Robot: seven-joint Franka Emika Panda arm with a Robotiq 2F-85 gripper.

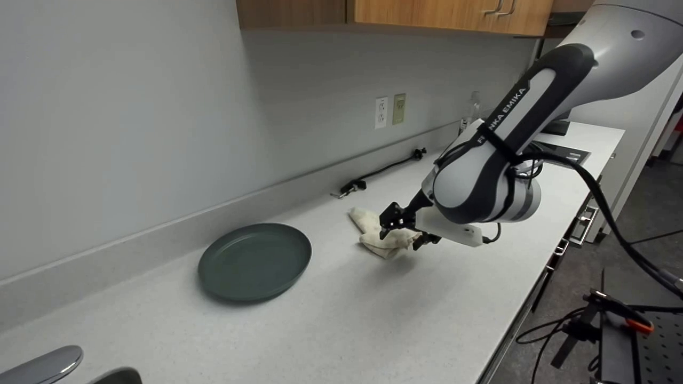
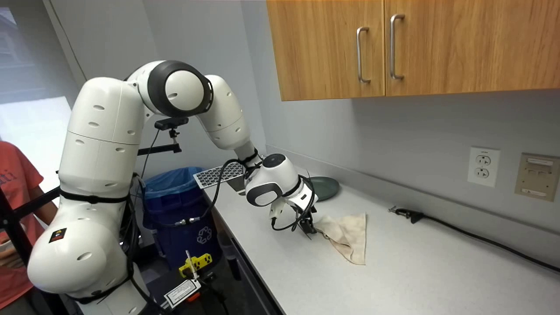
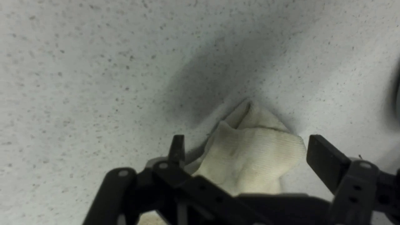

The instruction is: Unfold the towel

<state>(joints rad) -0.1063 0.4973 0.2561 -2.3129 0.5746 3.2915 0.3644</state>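
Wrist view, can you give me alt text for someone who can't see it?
A rumpled cream towel shows its folded end framed between open black jaws, which enter from the bottom of the picture. Beneath it is a pale, dark-speckled countertop, with a soft shadow stretching beyond the towel toward the upper right.

Between my black, angular fingers [image 3: 328, 162] I see a cream, finely ribbed cloth towel [image 3: 256, 156]; beneath them, a pale, grey-speckled countertop [image 3: 78, 93]; apart from them, a plain dark grey-green round plate [image 1: 256, 261].
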